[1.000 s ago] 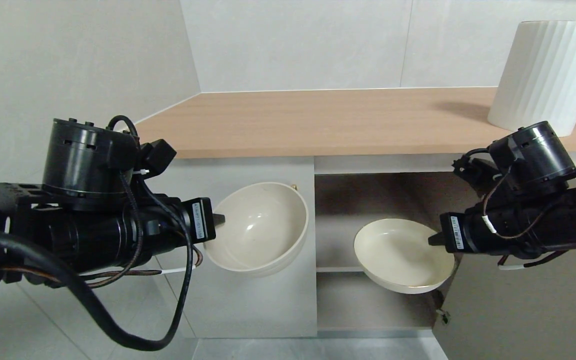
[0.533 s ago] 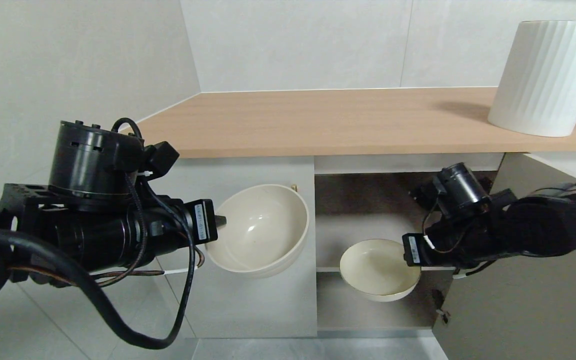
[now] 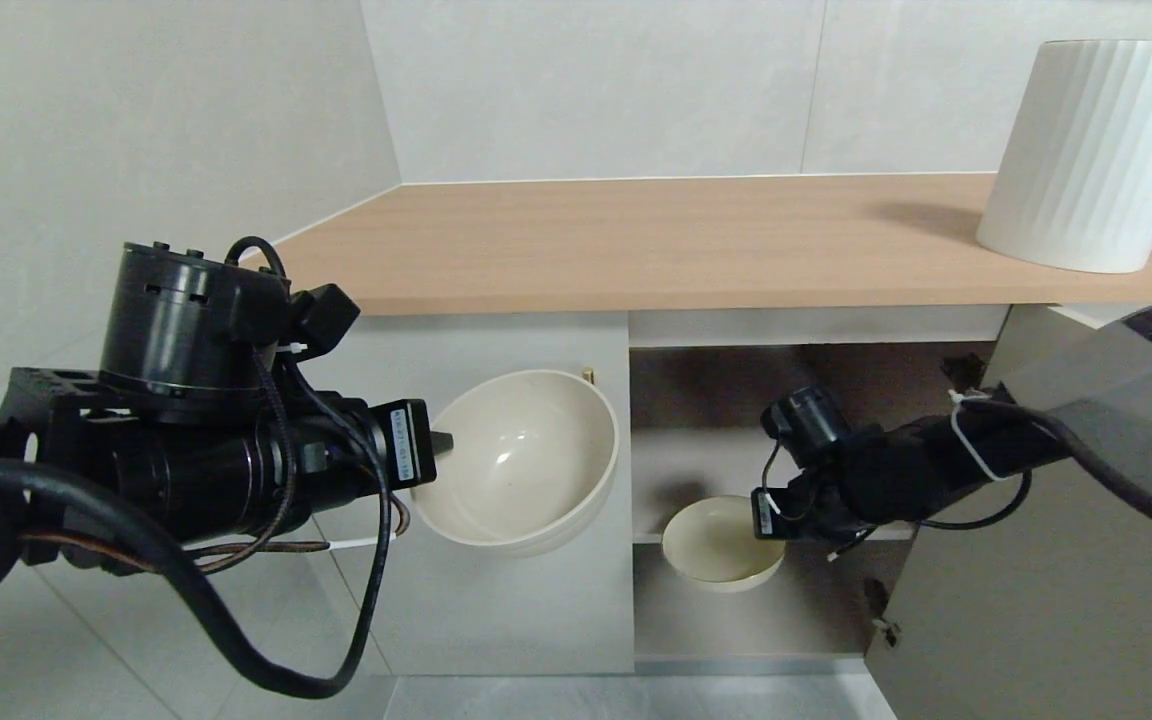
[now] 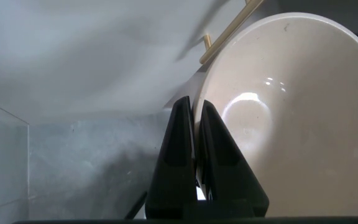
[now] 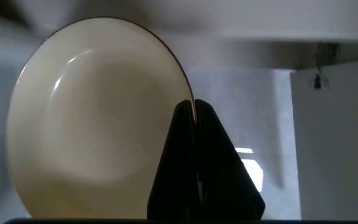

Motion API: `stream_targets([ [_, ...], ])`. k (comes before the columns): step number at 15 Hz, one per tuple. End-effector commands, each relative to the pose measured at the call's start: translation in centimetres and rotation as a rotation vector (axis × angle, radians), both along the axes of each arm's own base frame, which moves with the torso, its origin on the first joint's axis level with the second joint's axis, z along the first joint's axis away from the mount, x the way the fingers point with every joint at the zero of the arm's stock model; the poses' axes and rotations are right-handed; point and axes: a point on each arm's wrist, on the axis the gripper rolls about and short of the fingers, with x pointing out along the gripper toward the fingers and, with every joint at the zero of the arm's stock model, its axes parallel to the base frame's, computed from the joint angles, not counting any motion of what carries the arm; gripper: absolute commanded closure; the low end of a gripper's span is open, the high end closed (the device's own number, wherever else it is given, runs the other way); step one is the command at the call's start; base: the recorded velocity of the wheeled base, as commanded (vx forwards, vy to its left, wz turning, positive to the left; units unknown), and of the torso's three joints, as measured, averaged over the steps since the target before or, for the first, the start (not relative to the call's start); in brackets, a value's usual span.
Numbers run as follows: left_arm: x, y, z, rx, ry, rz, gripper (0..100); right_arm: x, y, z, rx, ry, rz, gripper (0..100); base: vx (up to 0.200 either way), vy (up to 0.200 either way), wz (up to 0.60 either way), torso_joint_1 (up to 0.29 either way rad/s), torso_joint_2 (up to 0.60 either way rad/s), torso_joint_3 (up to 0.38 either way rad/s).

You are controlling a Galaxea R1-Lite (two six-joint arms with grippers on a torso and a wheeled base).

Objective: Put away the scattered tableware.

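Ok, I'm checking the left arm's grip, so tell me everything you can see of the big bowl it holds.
The big bowl is deep, round, plain cream, glossy like glazed ceramic, and empty. It hangs tilted, opening toward the head camera, in front of the closed cupboard door. The left gripper is shut on its rim.

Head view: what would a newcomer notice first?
The left gripper holds a deep cream bowl by its rim before the closed cabinet door. The right gripper holds a shallow dish in front of the open cabinet, near its shelf. A ribbed white cylinder stands on the counter.
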Motion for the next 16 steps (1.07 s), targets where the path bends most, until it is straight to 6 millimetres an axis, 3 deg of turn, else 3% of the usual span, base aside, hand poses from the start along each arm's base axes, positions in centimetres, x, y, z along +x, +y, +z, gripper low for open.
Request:
stream_targets([
  [1, 0.0, 0.0, 0.0, 0.001, 0.001, 0.000, 100, 2.8, -0.3, -3.5, -0.006, 0.025, -0.092, 100, 0.000, 0.000, 0.00, 0.000, 0.00, 0.000],
  [7, 0.1, -0.1, -0.2, 0.003, 0.007, -0.002, 100, 7.8, -2.5, -5.6, -0.015, -0.076, -0.329, 100, 0.000, 0.000, 0.00, 0.000, 0.00, 0.000],
  [16, 0.1, -0.1, -0.2, 0.005, 0.008, 0.000, 100, 10.5, -3.1, -7.3, -0.066, -0.158, -0.439, 100, 0.000, 0.000, 0.00, 0.000, 0.00, 0.000],
])
